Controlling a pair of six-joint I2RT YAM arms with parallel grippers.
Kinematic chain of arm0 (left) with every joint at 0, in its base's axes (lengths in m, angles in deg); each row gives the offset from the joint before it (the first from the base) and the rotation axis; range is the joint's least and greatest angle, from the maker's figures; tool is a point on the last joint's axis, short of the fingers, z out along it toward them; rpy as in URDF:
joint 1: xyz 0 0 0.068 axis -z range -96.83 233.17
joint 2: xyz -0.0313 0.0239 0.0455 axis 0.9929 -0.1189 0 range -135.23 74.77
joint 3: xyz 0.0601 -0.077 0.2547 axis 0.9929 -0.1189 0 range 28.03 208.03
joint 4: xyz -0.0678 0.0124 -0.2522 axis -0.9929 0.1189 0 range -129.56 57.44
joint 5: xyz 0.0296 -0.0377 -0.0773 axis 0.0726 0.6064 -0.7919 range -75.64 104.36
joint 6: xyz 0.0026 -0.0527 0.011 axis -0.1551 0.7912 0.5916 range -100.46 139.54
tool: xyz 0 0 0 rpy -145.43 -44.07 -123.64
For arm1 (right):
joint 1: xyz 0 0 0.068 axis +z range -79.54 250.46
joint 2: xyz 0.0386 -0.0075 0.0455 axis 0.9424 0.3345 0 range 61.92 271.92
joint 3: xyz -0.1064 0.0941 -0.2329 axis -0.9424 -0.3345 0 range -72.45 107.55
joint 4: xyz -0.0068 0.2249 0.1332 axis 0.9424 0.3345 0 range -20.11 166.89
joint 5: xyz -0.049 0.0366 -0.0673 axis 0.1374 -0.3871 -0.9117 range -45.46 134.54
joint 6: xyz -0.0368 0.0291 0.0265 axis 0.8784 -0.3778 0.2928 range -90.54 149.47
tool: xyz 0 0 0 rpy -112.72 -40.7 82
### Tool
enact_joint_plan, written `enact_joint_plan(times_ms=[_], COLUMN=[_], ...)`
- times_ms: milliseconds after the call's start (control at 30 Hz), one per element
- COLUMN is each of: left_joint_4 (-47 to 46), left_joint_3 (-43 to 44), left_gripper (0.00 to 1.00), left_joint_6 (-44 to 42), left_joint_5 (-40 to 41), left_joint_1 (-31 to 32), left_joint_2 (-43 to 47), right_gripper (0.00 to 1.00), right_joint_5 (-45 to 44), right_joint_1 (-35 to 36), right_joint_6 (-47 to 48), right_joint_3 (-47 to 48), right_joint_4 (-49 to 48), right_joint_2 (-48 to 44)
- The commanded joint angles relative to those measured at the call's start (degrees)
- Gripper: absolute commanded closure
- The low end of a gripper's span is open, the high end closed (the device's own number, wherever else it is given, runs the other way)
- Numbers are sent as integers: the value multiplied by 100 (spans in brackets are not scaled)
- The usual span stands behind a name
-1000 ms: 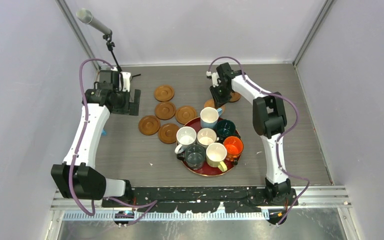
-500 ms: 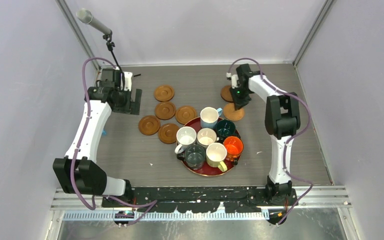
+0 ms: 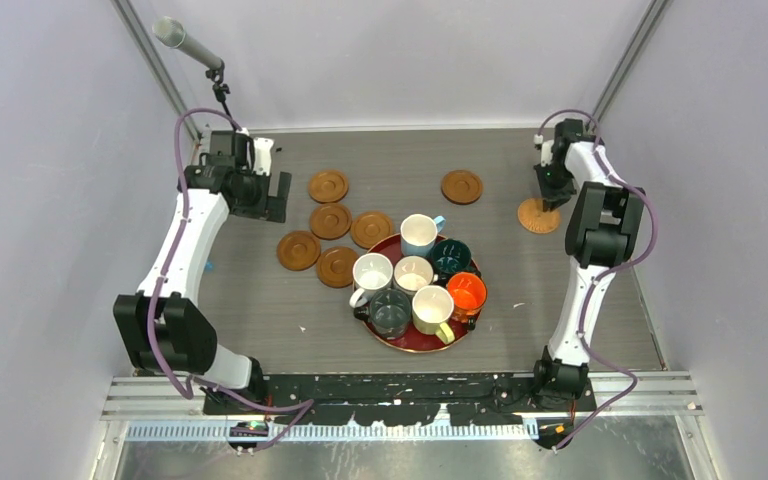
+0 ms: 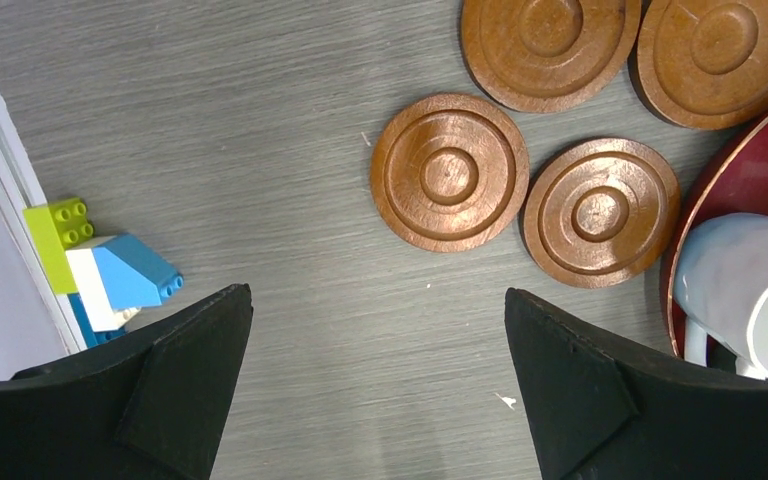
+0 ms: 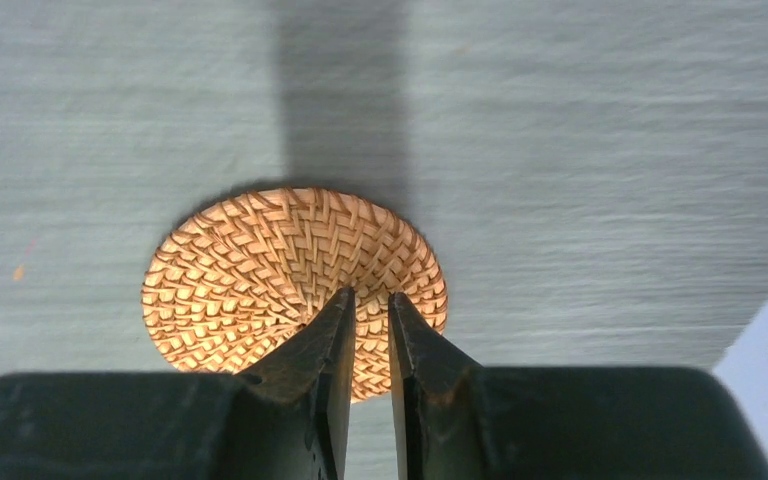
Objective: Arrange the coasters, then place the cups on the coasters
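Observation:
Several brown coasters [image 3: 330, 220] lie in a loose cluster left of centre, and one coaster [image 3: 461, 186] lies alone at the back. My right gripper [image 3: 548, 195] is at the far right, nearly shut, its tips pressed on the top face of a woven-faced coaster [image 3: 538, 215]; in its wrist view the fingertips rest on the face of that disc [image 5: 260, 260]. Several cups [image 3: 413, 273] stand together on the dark red tray [image 3: 415, 342]. My left gripper [image 3: 278, 195] hangs open above bare table left of the cluster, with coasters [image 4: 449, 171] ahead of it and nothing between its fingers.
A microphone on a stand [image 3: 185, 45] rises at the back left corner. Green, white and blue toy bricks [image 4: 110, 270] lie by the left wall. Enclosure walls close in on the left, the back and the right, near my right arm.
My right gripper has slid one coaster over the table from beside the tray's back edge across to the far right. A second coaster stays behind at the back. The left arm has shifted slightly.

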Motion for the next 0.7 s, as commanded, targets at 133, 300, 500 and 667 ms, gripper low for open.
enact_joint_plan(times_ms=[133,300,500,667], left_joint_4=[33,375,618,625], left_joint_3=[663,964,1052,1153], left_gripper=[0,0,0,0], left_joint_6=[-403,-435,-637,-625], left_joint_5=[198,217,489,543], left_joint_1=[23,26,26,34], left_joint_2=[-418,-609,-658,-722], right_gripper=[77,77,76,76], right_joint_5=[-239,-244,-336,-86], right_joint_1=[-356,-524,-709,-808], right_joint_6=[104,271,522,559], right_joint_3=[1153,1541,1935,2179], right_joint_4=[-69,-69,-67,214], right_joint_2=[814,1009,1202,1194])
